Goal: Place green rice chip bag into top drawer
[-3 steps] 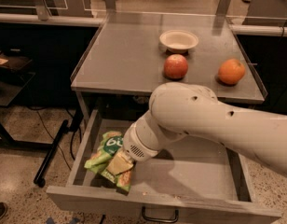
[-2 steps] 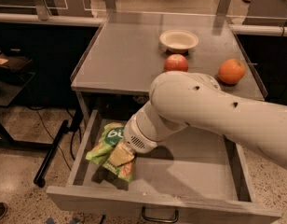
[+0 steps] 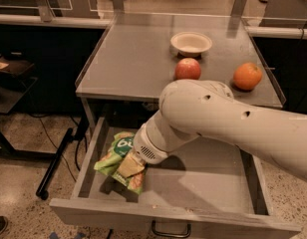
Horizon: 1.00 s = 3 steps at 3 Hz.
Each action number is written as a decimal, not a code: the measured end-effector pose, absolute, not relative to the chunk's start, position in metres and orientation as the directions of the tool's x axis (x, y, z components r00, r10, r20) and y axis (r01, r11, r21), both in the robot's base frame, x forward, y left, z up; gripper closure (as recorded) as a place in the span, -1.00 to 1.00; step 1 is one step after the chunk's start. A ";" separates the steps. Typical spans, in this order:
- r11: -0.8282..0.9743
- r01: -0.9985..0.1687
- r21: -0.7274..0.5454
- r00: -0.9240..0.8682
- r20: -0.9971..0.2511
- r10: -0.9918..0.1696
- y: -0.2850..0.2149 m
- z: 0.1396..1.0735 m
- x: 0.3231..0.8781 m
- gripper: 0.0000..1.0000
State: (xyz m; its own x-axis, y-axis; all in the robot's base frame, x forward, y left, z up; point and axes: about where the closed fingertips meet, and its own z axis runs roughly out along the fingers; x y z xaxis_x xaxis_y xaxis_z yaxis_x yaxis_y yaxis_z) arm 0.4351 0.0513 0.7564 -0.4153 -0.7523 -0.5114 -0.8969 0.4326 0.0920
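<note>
The top drawer point(image 3: 208, 183) stands pulled out below the counter point(image 3: 128, 59). The white arm point(image 3: 228, 118) reaches down into the drawer's left half. The hand point(image 3: 128, 164) sits right against the green rice chip bag point(image 3: 115, 155) there, but whether it is clenched on the bag cannot be told. On the counter are an apple point(image 3: 187, 68), an orange point(image 3: 247, 76) and a white bowl point(image 3: 191, 43).

one table point(image 3: 128, 59). on the table: one bowl point(image 3: 191, 43), one apple point(image 3: 187, 68), one orange point(image 3: 247, 76). below the table: one open drawer point(image 3: 208, 185) with one handle point(image 3: 171, 230), and one bag point(image 3: 116, 156) inside. one arm point(image 3: 233, 118) with one gripper point(image 3: 129, 167), below the table's front edge, at the bag.
</note>
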 end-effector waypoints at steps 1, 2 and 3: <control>0.444 -0.893 0.073 -0.417 -0.504 -0.756 0.050 0.749 0.447 1.00; 0.451 -0.891 0.046 -0.413 -0.492 -0.767 0.048 0.742 0.457 1.00; 0.457 -0.889 0.029 -0.412 -0.483 -0.772 0.046 0.737 0.463 1.00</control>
State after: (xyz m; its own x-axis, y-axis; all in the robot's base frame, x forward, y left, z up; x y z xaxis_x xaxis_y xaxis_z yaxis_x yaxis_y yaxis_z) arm 0.4634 0.0458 0.7374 -0.4123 -0.7722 -0.4835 -0.8891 0.4568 0.0285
